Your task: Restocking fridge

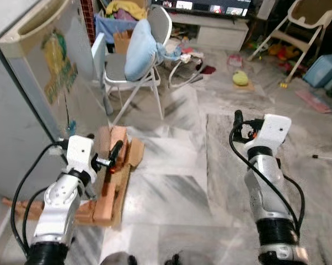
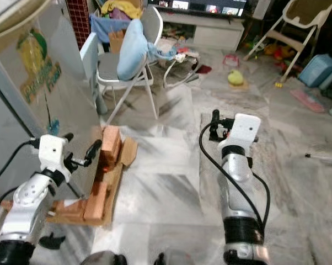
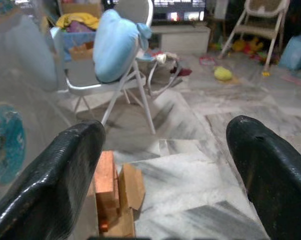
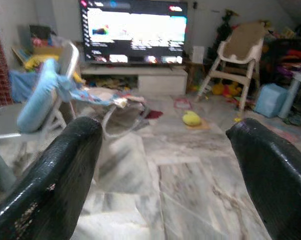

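The grey fridge (image 1: 28,105) stands at my left, its side carrying a yellow-green sticker (image 1: 58,66). My left gripper (image 1: 103,148) is held up beside the fridge, just above a stack of orange bricks (image 1: 117,144). Its black fingers (image 3: 65,170) are spread open with nothing between them. My right gripper (image 1: 240,122) is raised over the marble floor at the right. Its fingers (image 4: 65,165) are also open and empty, pointing toward the room.
Bricks and cardboard (image 1: 113,187) lie on the floor against the fridge. A white folding chair (image 1: 149,61) with a light blue cushion (image 1: 138,49) stands ahead. Beyond are a TV cabinet (image 1: 221,33), a high chair (image 1: 301,27), a yellow toy (image 1: 240,78) and a blue bin (image 1: 323,69).
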Available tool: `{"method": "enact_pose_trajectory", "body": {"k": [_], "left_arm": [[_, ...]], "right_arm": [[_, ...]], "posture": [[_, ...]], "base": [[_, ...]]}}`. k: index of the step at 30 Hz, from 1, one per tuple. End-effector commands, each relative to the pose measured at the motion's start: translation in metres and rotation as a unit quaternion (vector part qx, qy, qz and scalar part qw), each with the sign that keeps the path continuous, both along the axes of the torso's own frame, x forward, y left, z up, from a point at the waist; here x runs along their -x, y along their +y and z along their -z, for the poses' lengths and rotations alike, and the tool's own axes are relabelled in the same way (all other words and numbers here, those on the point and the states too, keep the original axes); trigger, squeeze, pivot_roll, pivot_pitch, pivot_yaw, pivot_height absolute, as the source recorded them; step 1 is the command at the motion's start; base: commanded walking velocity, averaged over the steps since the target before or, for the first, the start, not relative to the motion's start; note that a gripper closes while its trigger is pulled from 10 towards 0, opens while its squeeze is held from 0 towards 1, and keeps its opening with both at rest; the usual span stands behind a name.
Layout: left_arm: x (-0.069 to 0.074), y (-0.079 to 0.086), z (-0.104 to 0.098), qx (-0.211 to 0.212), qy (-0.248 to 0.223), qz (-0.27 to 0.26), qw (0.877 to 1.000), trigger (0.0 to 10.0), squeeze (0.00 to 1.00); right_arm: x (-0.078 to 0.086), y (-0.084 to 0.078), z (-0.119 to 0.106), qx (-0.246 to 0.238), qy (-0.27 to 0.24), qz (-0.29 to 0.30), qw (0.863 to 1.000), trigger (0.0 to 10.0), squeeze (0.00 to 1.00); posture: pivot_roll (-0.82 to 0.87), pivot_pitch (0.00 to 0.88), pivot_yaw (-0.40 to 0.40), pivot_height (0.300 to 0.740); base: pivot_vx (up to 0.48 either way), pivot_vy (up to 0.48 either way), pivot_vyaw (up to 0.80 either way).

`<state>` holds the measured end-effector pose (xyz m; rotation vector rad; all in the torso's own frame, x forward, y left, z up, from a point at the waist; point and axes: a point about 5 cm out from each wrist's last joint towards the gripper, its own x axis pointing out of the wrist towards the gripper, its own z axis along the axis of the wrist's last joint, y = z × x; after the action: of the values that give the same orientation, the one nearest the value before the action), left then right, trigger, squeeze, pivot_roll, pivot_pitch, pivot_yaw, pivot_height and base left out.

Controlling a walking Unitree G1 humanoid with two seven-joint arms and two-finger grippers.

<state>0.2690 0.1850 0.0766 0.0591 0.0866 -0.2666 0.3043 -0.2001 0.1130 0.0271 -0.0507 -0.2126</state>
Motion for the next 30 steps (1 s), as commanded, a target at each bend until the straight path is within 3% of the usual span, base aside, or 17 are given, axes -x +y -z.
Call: {"method": "enact_pose_trajectory", "body": {"k": [1,8,17,20,26,30], "left_arm": [[-0.001,0.005,-0.004,-0.010,-0.012,-0.014,1.000,10.0,0.00],[0.009,0.012,0.002,0.000,-0.011,-0.080,0.997,10.0,0.00],[-0.017,0.011,-0.008,-0.005,-0.031,-0.080,0.996,10.0,0.00],[-0.035,0.015,-0.009,-0.028,-0.033,-0.089,0.995,10.0,0.00],[-0.046,0.024,-0.012,-0.039,-0.037,-0.117,0.992,10.0,0.00],[-0.051,0.038,-0.015,-0.044,-0.039,-0.166,0.984,10.0,0.00]], "right_arm": [[-0.003,0.006,-0.004,0.004,-0.008,-0.014,1.000,10.0,0.00],[-0.004,0.011,0.001,0.009,0.006,-0.037,0.999,10.0,0.00],[0.000,0.018,0.005,0.001,0.011,-0.047,0.999,10.0,0.00],[0.005,0.025,0.008,0.012,0.015,-0.067,0.998,10.0,0.00],[0.011,0.019,0.009,0.013,0.021,-0.065,0.998,10.0,0.00],[0.022,0.036,0.018,-0.030,0.056,-0.170,0.983,10.0,0.05]], "posture": [[0.02,0.000,-0.084,0.740],[0.04,0.000,-0.125,0.740],[0.05,0.011,-0.131,0.740],[0.03,0.024,-0.127,0.740],[0.01,0.026,-0.117,0.740],[-0.02,0.028,-0.113,0.740]], "base": [[0.000,0.000,0.00],[0.000,0.000,0.00],[0.000,0.000,0.00],[0.000,0.000,0.00],[0.000,0.000,0.00],[0.000,0.000,0.00]]}}
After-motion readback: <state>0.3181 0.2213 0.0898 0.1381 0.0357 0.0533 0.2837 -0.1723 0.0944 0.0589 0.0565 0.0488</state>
